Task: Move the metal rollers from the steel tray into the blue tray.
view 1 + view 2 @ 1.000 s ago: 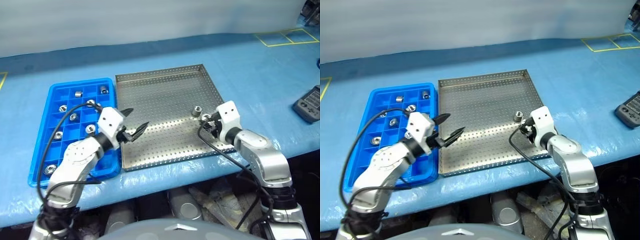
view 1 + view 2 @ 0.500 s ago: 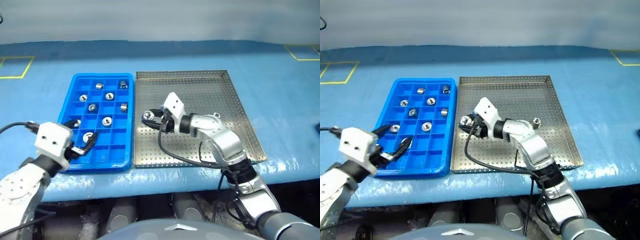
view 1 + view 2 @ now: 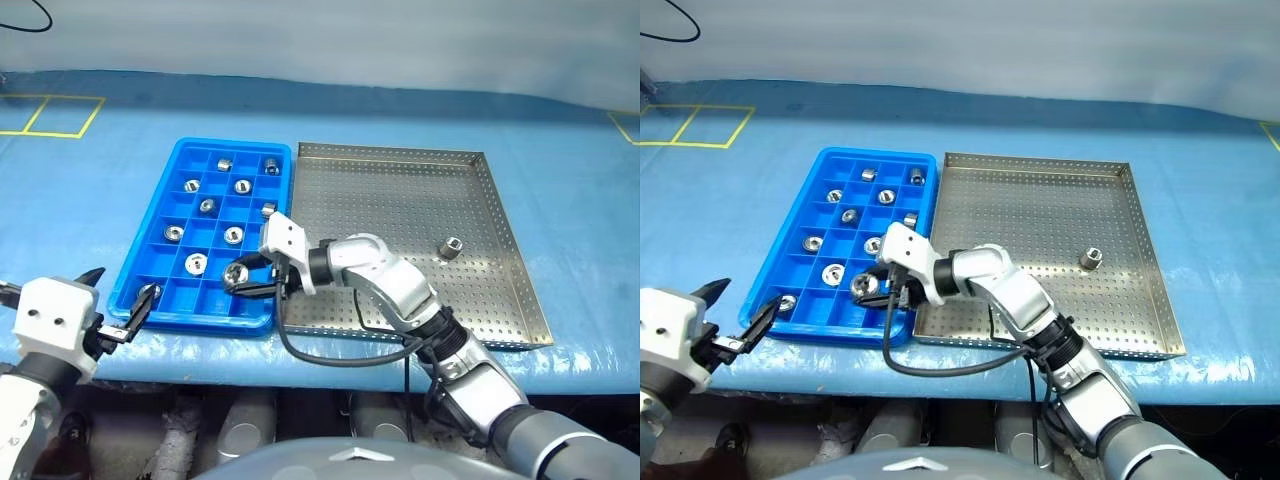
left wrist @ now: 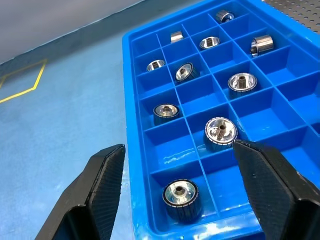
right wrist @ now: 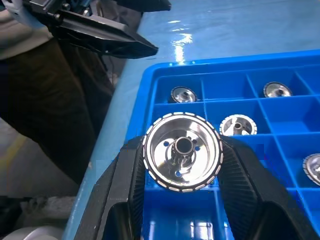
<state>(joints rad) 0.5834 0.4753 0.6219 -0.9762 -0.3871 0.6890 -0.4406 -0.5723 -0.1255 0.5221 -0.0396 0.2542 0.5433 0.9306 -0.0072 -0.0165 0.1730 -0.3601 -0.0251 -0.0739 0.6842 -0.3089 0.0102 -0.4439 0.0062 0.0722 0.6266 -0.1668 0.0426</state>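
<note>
The right gripper (image 3: 240,277), clamped on a metal roller (image 5: 182,152), has swung left from the steel tray (image 3: 400,180) over the blue tray (image 3: 150,260), ready to drop it; the left gripper (image 3: 118,310) has withdrawn, jaws wide. One roller (image 3: 452,246) remains.

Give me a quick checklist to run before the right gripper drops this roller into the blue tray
1. Grip: right gripper shut on the roller, ok.
2. Gripper over the blue tray, near its front edge: ok.
3. Compartment directly below free of rollers: cannot tell.
4. Left gripper open and off the tray's front left corner, apart from the right: ok.
5. Steel tray emptied: not ok, one last roller lies near its right side.
</note>
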